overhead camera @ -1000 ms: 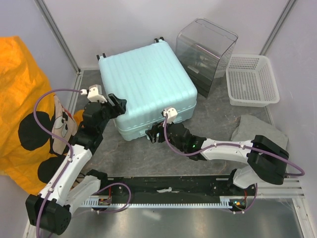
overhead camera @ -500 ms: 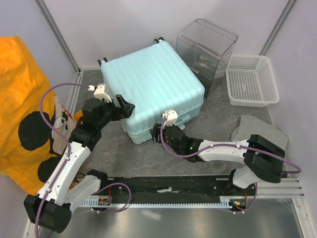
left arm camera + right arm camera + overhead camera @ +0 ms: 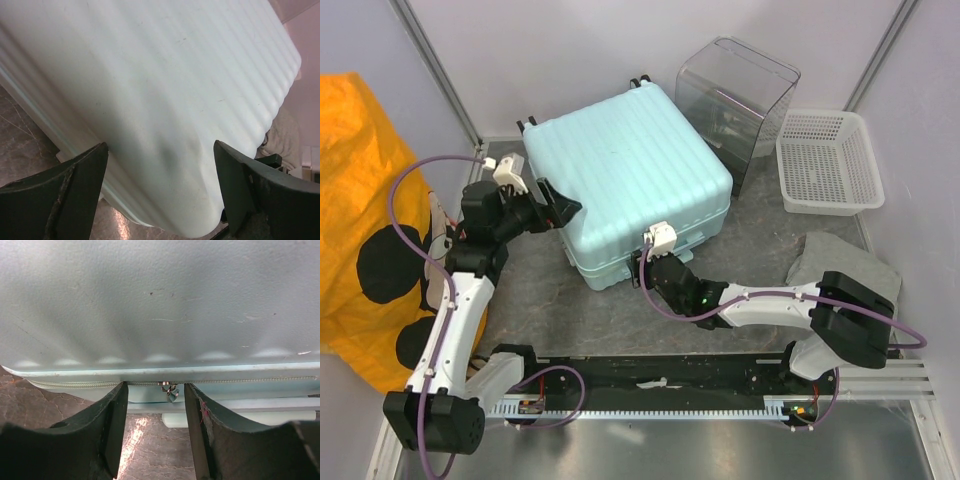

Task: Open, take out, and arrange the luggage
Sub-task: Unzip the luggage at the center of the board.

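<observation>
The luggage (image 3: 630, 175), a mint ribbed hard-shell suitcase, lies flat and zipped at the middle of the table. My left gripper (image 3: 557, 205) is open beside its left corner; in the left wrist view the shell (image 3: 165, 85) fills the frame beyond the wide-apart fingers (image 3: 70, 195), which touch nothing. My right gripper (image 3: 646, 262) is at the suitcase's near side. In the right wrist view it (image 3: 155, 390) stands open against the zipper line, with the small metal zipper pull (image 3: 170, 392) hanging between the fingertips, nearer the right finger (image 3: 200, 430), unclamped.
A clear plastic box (image 3: 735, 105) stands behind the suitcase's right corner, with a white mesh basket (image 3: 828, 162) to its right. A grey cloth (image 3: 845, 265) lies by the right arm. An orange printed bag (image 3: 365, 230) fills the left side. Walls close in at the back.
The suitcase has swung slightly to the right. My left gripper stayed beside the suitcase's left corner and opened wider. My right gripper's fingers have narrowed around the zipper pull.
</observation>
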### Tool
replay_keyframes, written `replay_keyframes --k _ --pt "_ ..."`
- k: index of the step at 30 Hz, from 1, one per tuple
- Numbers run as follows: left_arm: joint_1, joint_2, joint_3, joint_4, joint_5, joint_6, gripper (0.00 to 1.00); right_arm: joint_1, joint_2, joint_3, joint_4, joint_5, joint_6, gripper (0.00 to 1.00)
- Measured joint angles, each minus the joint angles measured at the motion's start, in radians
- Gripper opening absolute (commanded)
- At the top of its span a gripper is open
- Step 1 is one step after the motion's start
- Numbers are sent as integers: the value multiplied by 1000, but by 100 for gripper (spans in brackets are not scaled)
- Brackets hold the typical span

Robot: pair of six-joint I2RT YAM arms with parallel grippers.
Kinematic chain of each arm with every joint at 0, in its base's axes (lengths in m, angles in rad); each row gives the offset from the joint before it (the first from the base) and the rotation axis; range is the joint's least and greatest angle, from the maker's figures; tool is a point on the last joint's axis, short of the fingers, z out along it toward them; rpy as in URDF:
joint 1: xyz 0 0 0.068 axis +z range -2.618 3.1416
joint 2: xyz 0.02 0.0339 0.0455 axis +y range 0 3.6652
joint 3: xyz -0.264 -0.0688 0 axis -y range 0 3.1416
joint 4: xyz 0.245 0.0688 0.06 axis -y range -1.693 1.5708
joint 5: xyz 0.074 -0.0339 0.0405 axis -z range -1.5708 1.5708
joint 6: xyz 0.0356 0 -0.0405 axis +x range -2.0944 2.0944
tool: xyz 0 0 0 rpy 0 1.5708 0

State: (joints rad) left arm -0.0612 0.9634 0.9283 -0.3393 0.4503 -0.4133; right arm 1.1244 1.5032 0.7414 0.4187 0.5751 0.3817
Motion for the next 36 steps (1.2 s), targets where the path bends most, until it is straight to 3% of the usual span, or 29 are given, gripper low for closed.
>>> replay_keyframes --k 10,16,22,25,31,36 --pt "30 31 55 15 13 8 92 -2 35 12 31 16 -46 48" --pt "34 33 50 24 4 23 92 -21 47 12 38 -15 -79 37" --pt "47 46 17 29 2 30 92 -36 62 17 35 -37 -106 31" --pt "50 47 6 30 2 30 92 -37 63 17 35 -38 -116 24" --pt "51 48 -3 33 3 30 92 -39 61 17 26 -50 -140 0" --pt "54 55 -3 34 6 30 92 -44 25 -14 30 -83 -185 0"
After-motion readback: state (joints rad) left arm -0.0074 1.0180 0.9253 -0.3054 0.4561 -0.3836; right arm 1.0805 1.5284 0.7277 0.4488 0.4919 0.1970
